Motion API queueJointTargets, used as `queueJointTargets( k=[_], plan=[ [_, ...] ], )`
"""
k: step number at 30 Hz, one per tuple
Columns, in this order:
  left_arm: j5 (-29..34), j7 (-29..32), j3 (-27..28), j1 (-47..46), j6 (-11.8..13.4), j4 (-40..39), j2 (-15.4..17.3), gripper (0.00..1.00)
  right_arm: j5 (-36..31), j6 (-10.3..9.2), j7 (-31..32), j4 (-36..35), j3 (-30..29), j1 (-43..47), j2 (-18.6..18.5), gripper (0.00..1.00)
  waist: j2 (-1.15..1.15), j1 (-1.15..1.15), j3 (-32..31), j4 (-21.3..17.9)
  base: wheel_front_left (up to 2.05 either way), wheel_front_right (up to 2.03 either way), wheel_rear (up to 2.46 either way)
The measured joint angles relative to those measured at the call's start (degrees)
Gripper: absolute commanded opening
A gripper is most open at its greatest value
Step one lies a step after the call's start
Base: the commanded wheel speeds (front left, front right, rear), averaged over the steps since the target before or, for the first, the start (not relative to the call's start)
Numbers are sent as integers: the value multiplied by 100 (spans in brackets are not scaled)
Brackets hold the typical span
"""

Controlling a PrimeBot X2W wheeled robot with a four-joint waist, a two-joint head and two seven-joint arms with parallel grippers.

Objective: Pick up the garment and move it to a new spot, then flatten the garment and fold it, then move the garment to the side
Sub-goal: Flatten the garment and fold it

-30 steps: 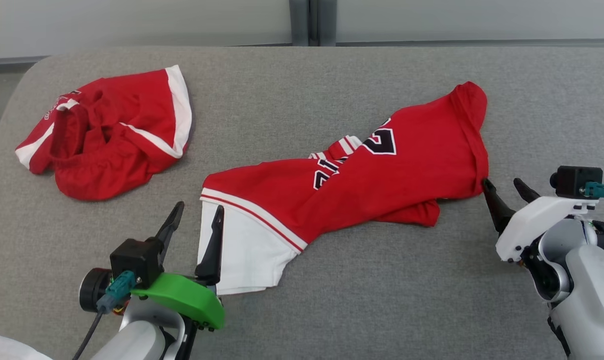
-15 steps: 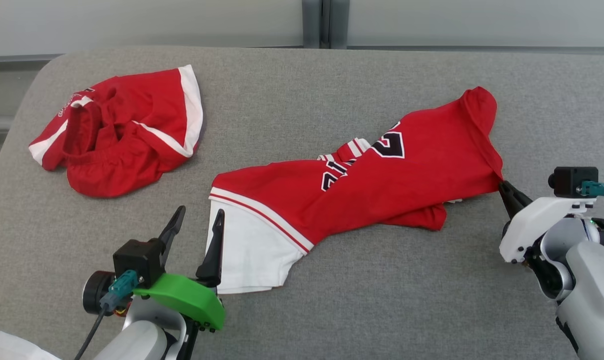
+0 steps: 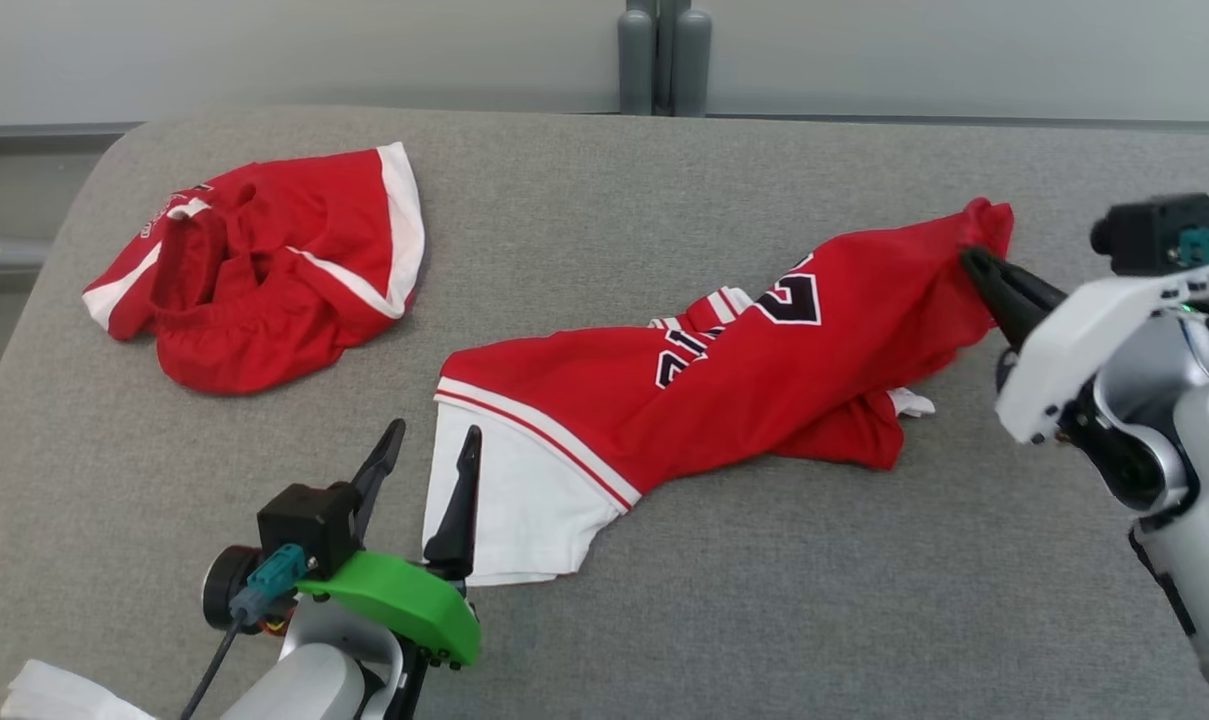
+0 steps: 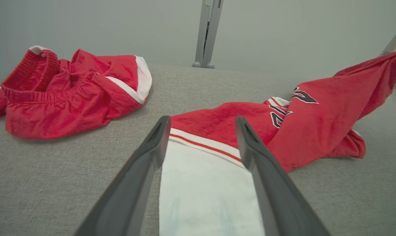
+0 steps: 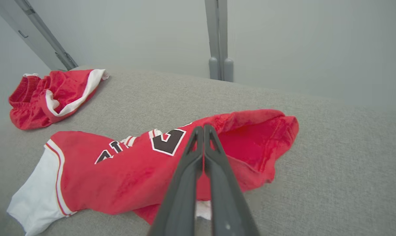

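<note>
The garment (image 3: 724,400) is a red jersey with a white panel and black numbers, lying crumpled across the grey table (image 3: 764,600). My right gripper (image 3: 969,258) is shut on its right end and holds that end raised off the table; the right wrist view shows the closed tips (image 5: 201,127) pinching the red cloth (image 5: 125,177). My left gripper (image 3: 435,432) stands open at the left edge of the white panel. In the left wrist view its fingers (image 4: 201,119) straddle the white cloth and the garment (image 4: 315,118) rises to the right.
A second red garment with white trim (image 3: 264,270) lies bunched at the table's far left. A grey post (image 3: 664,50) stands behind the table's back edge. Something white (image 3: 54,695) shows at the lower left corner.
My right gripper has shut on the garment's right end and lifted it up and back. The left gripper stays open in place. The head camera has shifted a little.
</note>
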Motion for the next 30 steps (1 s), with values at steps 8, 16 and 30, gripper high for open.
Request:
queueJointTargets(
  k=[8,16,30],
  plan=[
    [1,-75,-19,-257,-167,256,-256,100,141,1,270,1596,740,-1254,375,0,0,0,336,420,0,0,0],
    [1,-133,55,-273,-261,539,-349,100,366,2,-512,2588,1374,-1572,622,100,0,0,485,588,0,0,0],
    [20,-88,74,-174,-219,370,-211,100,912,1,-1726,1762,1374,-880,-79,100,0,0,152,-36,0,0,0]
  ],
)
